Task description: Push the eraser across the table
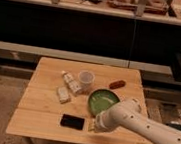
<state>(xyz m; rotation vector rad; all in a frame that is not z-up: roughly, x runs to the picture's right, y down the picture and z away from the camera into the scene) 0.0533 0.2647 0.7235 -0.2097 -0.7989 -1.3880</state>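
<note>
The eraser (72, 121) is a flat black block lying near the front edge of the light wooden table (38, 109), left of centre. My gripper (93, 126) is low over the table just right of the eraser, at the end of the white arm (142, 125) that reaches in from the lower right. A small gap shows between the gripper and the eraser.
A green bowl (103, 100) sits right of centre, just behind the arm. A white cup (86, 79), a small bottle (71, 82) and a whitish packet (62, 94) lie in the middle-left. A brown sausage-like object (117, 84) lies at the back right.
</note>
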